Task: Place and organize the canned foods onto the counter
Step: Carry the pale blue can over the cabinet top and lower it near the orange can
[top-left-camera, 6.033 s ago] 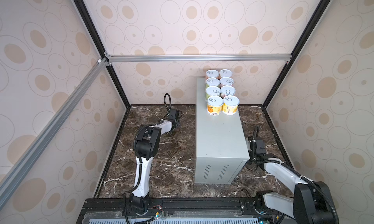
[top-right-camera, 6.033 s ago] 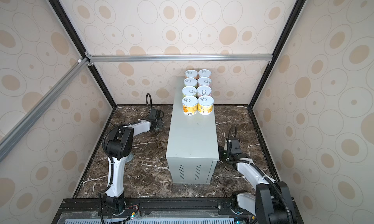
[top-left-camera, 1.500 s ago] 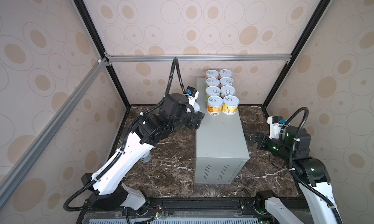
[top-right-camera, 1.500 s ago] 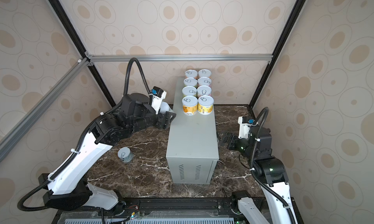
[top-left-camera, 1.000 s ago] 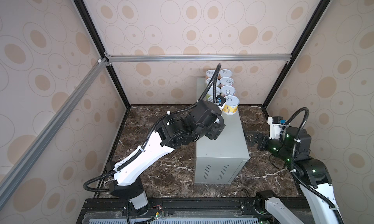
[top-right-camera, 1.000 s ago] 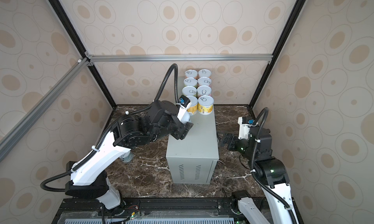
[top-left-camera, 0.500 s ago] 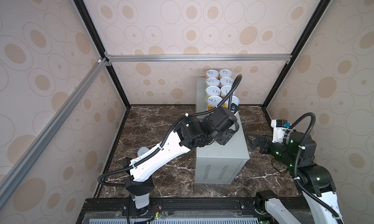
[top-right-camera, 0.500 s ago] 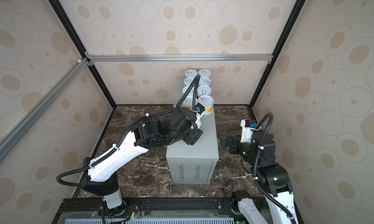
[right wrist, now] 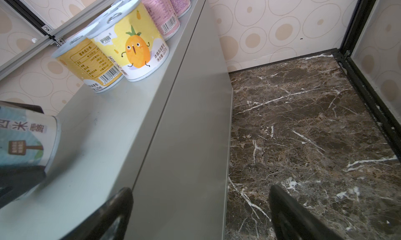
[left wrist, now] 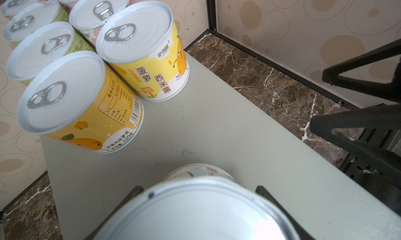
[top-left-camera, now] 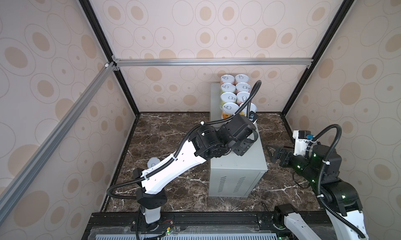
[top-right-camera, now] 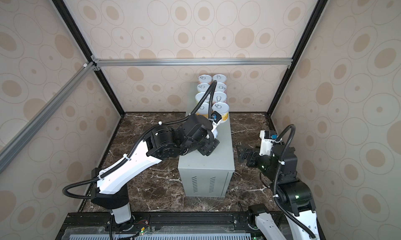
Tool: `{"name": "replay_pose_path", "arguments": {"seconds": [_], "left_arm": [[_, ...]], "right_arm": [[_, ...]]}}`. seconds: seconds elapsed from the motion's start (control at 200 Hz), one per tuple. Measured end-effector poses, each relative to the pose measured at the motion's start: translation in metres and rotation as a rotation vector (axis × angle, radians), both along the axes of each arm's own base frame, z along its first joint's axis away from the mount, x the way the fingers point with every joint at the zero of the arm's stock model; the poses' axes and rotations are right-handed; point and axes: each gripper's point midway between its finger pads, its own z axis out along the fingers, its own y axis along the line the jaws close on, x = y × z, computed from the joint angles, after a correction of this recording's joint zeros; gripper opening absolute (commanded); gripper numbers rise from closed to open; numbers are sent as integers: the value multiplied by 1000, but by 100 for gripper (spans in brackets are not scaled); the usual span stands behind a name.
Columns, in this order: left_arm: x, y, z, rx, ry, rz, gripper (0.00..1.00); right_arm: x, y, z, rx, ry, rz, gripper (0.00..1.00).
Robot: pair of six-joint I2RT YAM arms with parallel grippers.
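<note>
Left hand: pinching the pale-blue can; one black finger on each side of its round wall.
Pale-blue can: short cylinder, smooth silvery lid with a raised rim, paper label with printed characters. Held over the bare near part of the tabletop. Whether its base touches cannot be told.
Tabletop: flat top of a tall, long box of light-grey painted sheet metal with sharp folded edges. Vent slots are cut in the end face below the left hand.
Standing cans: eight, upright, in two straight touching rows of four on the tabletop beyond the left hand's fingertips.
Nearest pair: orange can and yellow can, side by side, glossy labels, pull-tab lids.
Farther cans: green cans and pink cans behind that pair.
Lone can: upright on the marble base, well apart from the left hand, partly hidden by the white arm.
Right hand: spread wide, empty, just beside the box's long side wall, over the marble base.
Marble base: dark brown, polished, white-veined.
</note>
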Motion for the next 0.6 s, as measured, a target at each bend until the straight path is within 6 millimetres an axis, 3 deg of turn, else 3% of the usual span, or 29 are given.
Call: {"name": "replay_pose_path", "arguments": {"seconds": [0.175,0.305,0.52,0.6], "left_arm": [[2,-6,-7,13,7,-4,83],[4,-10,-1,-11,-9,-6,87],[5,-12,10,-45,-27,-6,92],[5,-12,11,-48,-31,-4,99]], "right_arm": [[-4,-1,0,-25,-9,4,99],[-6,0,1,-37,5,13,100],[-12,4,20,-36,-20,48,99],[-15,9,27,-34,-36,79,99]]}}
